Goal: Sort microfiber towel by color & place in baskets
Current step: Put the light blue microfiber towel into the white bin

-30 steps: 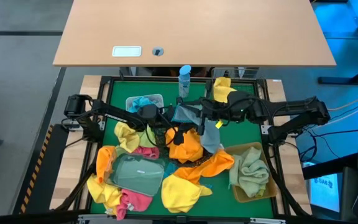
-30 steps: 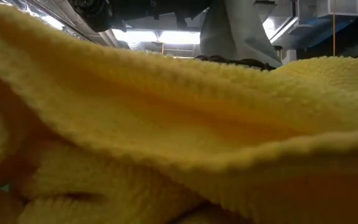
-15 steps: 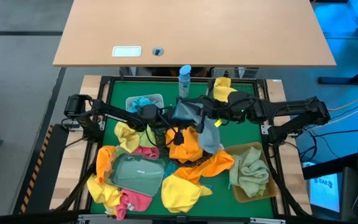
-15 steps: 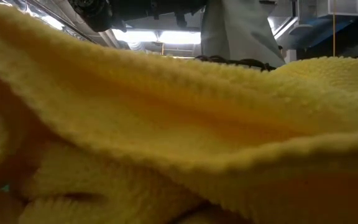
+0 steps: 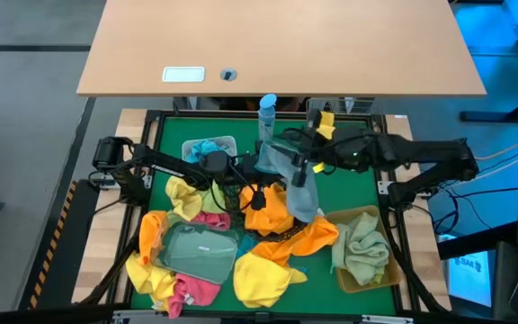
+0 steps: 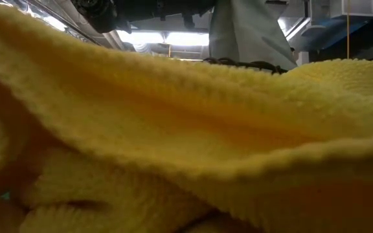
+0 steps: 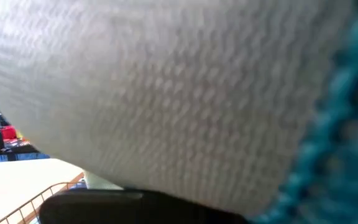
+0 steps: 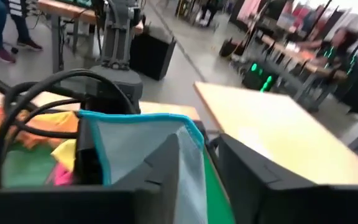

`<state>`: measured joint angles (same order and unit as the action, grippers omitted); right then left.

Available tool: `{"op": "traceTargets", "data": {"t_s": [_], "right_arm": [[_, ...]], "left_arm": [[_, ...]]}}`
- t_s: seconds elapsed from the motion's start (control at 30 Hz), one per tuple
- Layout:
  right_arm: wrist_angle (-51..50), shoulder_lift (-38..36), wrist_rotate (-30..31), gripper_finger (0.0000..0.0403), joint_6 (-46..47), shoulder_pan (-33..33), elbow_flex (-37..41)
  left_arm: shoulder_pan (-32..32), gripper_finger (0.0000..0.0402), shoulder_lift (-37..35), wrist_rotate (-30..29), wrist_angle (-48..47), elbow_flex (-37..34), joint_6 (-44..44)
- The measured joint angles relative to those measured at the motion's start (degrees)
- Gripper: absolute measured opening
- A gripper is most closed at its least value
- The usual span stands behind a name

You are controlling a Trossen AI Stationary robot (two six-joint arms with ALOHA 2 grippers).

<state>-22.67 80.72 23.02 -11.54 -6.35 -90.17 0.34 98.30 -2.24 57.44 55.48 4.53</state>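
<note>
A grey microfiber towel with a teal hem (image 5: pixel 284 166) hangs over the middle of the green table and also shows in the low view (image 6: pixel 248 32). My left gripper (image 5: pixel 257 167) reaches in from the left and is shut on it. My right gripper (image 8: pixel 205 171) stands open just to the right of the towel's top. Orange (image 5: pixel 272 216), yellow (image 5: pixel 261 279) and pink (image 5: pixel 207 219) towels lie heaped on the table. The baskets are a white tub (image 5: pixel 209 146), a clear tray (image 5: pixel 196 250), a tan bin (image 5: pixel 367 254) and a wire basket (image 5: pixel 344 106). My left gripper holds the grey towel by its upper part near the teal hem (image 8: pixel 89 121), coming level from the table's left. Grey cloth (image 7: pixel 154 93) fills its wrist view above a black finger. The towel hangs below the hold, and its lower end (image 5: pixel 300 205) rests on the orange towels. Whether my right gripper's finger (image 8: pixel 163 165) touches the hem beside it, I cannot tell.
A blue-capped bottle (image 5: pixel 267 113) stands at the far edge, just behind both grippers. A sage towel (image 5: pixel 360 245) fills the tan bin and a teal one (image 5: pixel 207 147) lies in the white tub. A yellow towel (image 6: pixel 173 142) blocks most of the low view.
My right gripper has drawn back a little from the grey towel, toward the table's far right. The towel stays up at my left gripper, and its top has spread wider and shifted slightly right.
</note>
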Motion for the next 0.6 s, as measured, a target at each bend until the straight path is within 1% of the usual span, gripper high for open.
{"op": "traceTargets", "data": {"t_s": [0.13,0.23,0.3,0.4,0.5,0.6], "right_arm": [[-12.0,-0.1,0.0,0.0162,1.3,0.0,-6.8],[-19.1,-0.1,0.0,0.0181,4.0,0.0,-11.6],[-24.2,-0.2,0.0,0.0185,6.6,0.0,-14.5],[-31.2,-0.1,-0.1,0.0185,7.4,0.0,-17.9],[-34.4,-1.1,-0.2,0.0182,7.6,0.0,-18.5],[-36.9,-2.2,-0.5,0.0182,9.7,0.0,-18.5]], "left_arm": [[0.4,0.0003,-1.5,0.0,-0.7,0.0,-1.4],[1.1,0.0003,-4.0,-0.2,-1.8,0.1,-1.4],[1.6,0.0003,-6.1,-0.2,-2.9,0.1,-1.4],[2.5,0.0003,-10.0,-0.2,-5.3,0.1,-1.4],[3.4,0.0003,-14.1,-0.2,-8.9,0.1,-1.4],[4.1,0.0003,-18.1,-0.2,-11.8,0.1,-1.4]]}}
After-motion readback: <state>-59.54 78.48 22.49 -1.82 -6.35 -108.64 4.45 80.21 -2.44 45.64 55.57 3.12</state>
